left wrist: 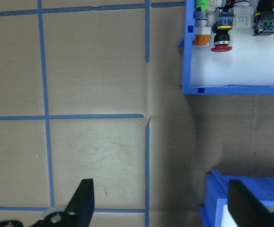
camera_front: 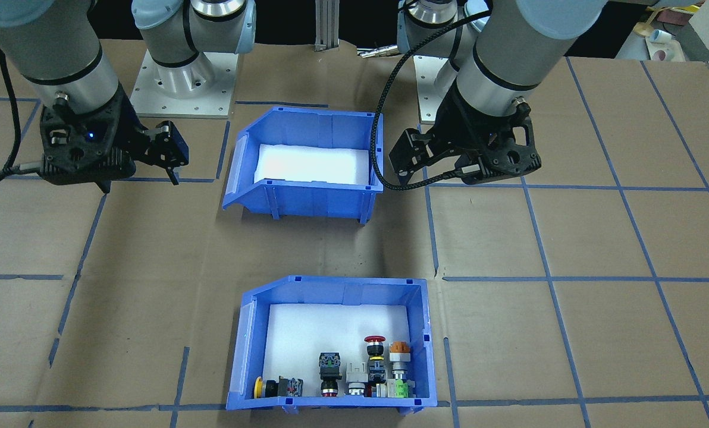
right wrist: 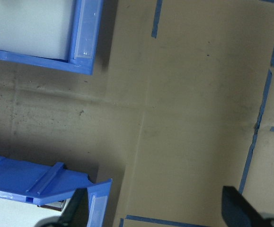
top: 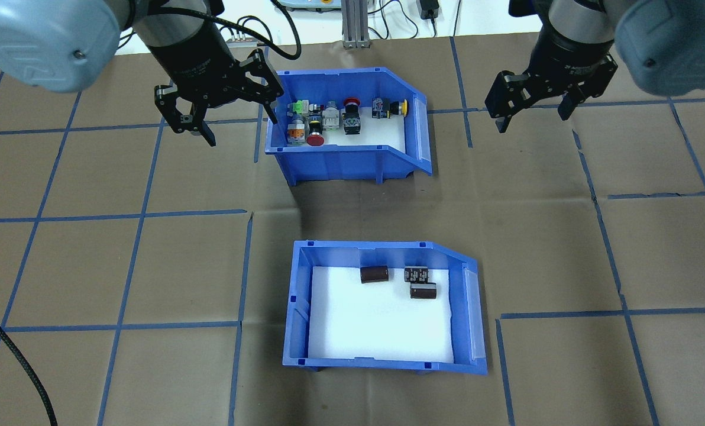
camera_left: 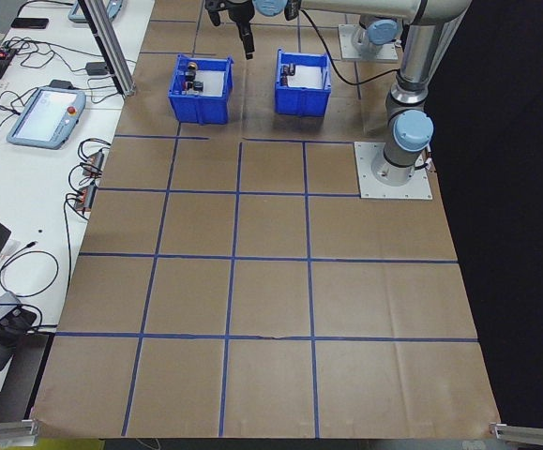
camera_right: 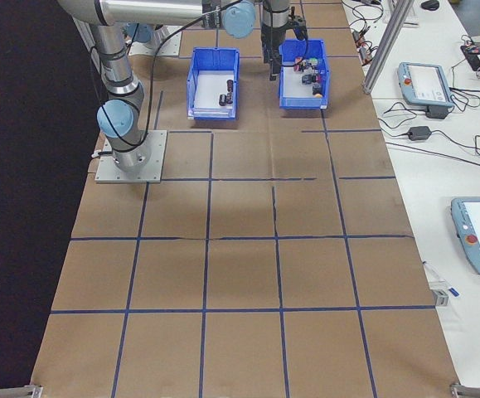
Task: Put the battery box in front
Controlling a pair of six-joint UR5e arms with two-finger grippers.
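Observation:
The battery box [top: 382, 251], a blue bin with white foam and three dark cells [top: 374, 274], sits on the near part of the table; in the front-facing view its wall [camera_front: 307, 199] hides the cells. Beyond it stands the blue bin of push-button switches [top: 340, 163]. My left gripper [top: 240, 121] hangs open at the switch bin's left side, holding nothing. My right gripper [top: 533, 118] hangs open at that bin's right side, also holding nothing. In the left wrist view, a corner of the battery box [left wrist: 243, 185] lies beside one finger [left wrist: 244, 203].
Brown paper with a blue tape grid covers the table [top: 122, 266]. The arm bases [camera_front: 182, 89] are bolted behind the battery box. Side benches beyond the far table edge hold teach pendants [camera_left: 46, 117] and cables.

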